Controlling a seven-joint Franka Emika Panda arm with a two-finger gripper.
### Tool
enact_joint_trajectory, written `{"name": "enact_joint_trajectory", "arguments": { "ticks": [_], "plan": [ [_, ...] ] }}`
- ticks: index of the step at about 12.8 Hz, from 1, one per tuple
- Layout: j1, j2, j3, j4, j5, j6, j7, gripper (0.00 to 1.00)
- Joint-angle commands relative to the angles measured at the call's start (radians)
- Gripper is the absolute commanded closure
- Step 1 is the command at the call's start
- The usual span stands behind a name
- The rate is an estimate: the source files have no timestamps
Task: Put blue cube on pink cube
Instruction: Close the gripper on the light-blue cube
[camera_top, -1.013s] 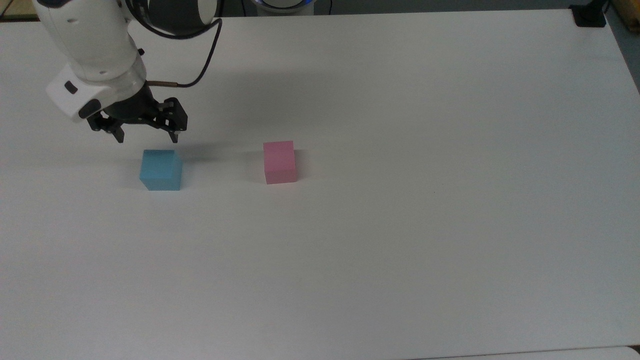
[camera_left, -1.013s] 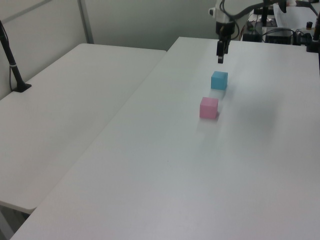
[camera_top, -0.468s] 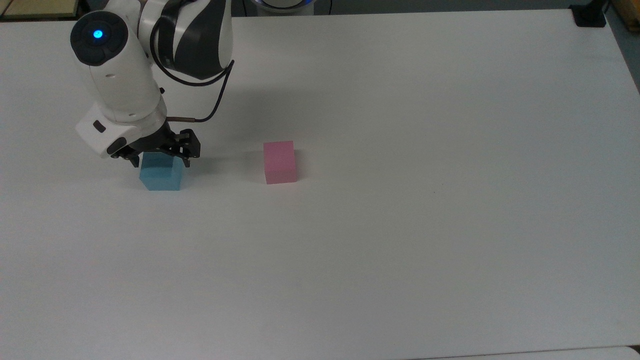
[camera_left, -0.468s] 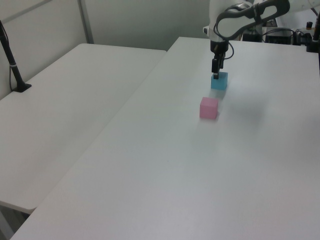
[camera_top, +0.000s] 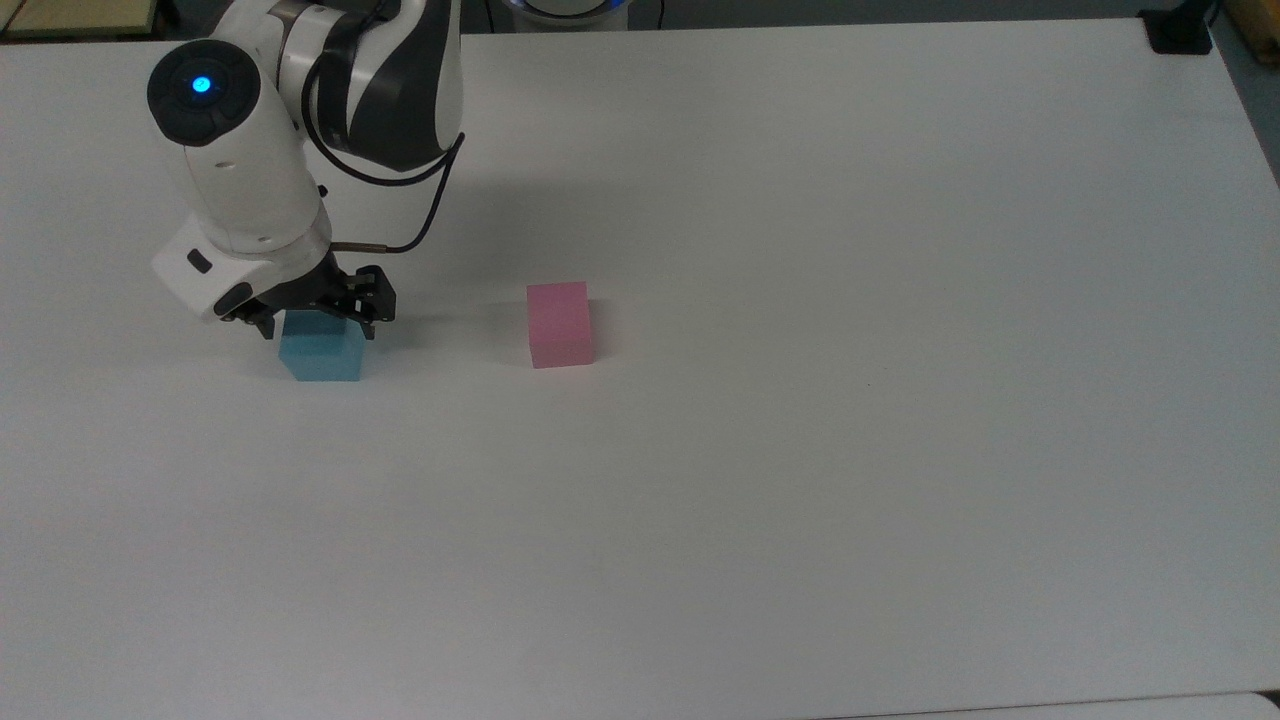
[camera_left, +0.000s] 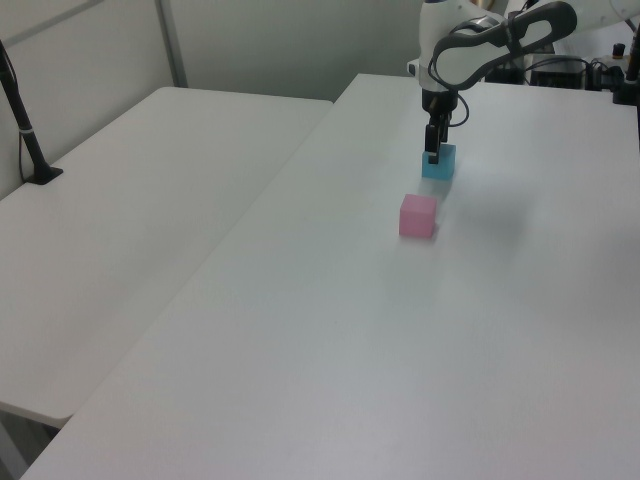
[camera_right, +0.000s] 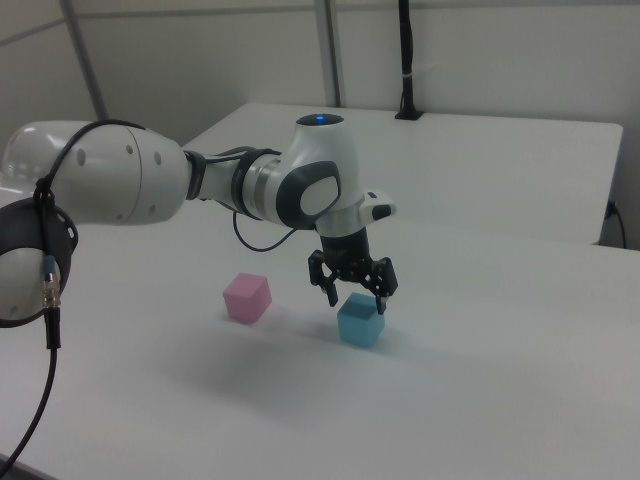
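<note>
Wide white matte worktop (camera_top: 800, 450): carries both cubes, with bare surface on every side of them; a second white table (camera_left: 130, 200) stands alongside it at the left view's left, with a black post (camera_left: 25, 125) clamped at its far edge. White and dark grey robot arm (camera_top: 300, 110): reaches down from the top view's upper left, a lit blue ring on the joint cap, a thin black cable looping off the wrist. Black two-finger pincer (camera_top: 312, 331): pointed straight down over the blue cube, its fingers spread wide and standing one on each side of the cube's upper part; whether they touch its faces cannot be told; it has no grip on anything. Small light sky-blue matte cube (camera_top: 322, 357): sits flat on the worktop at the top view's left, under the pincer; equal sides, so no long axis; its faces are turned slightly off the worktop edges, one corner edge towards the camera in the right view (camera_right: 360, 322). Small pastel pink matte cube (camera_top: 560, 324): sits flat on the worktop well apart from the blue cube, to the top view's right of it, in the left view (camera_left: 418, 216) nearer the camera than the blue cube (camera_left: 440, 164); open worktop lies between the two cubes.
</note>
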Motion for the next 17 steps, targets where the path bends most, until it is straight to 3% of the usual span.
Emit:
{"name": "enact_joint_trajectory", "arguments": {
  "ticks": [1, 8, 10, 12, 15, 17],
  "plan": [
    [0.003, -0.019, -0.012, -0.025, -0.02, 0.018, 0.021, 0.0],
    [0.0, 0.025, -0.01, -0.043, -0.009, 0.053, 0.035, 0.01],
    [-0.002, 0.024, -0.01, -0.046, -0.002, 0.057, 0.044, 0.54],
    [-0.006, 0.021, -0.01, -0.043, 0.0, 0.055, 0.043, 0.78],
    [-0.01, -0.023, -0.01, -0.009, -0.002, 0.016, 0.039, 0.78],
    [-0.01, -0.098, -0.01, 0.027, 0.006, -0.099, 0.039, 0.78]
  ]
}}
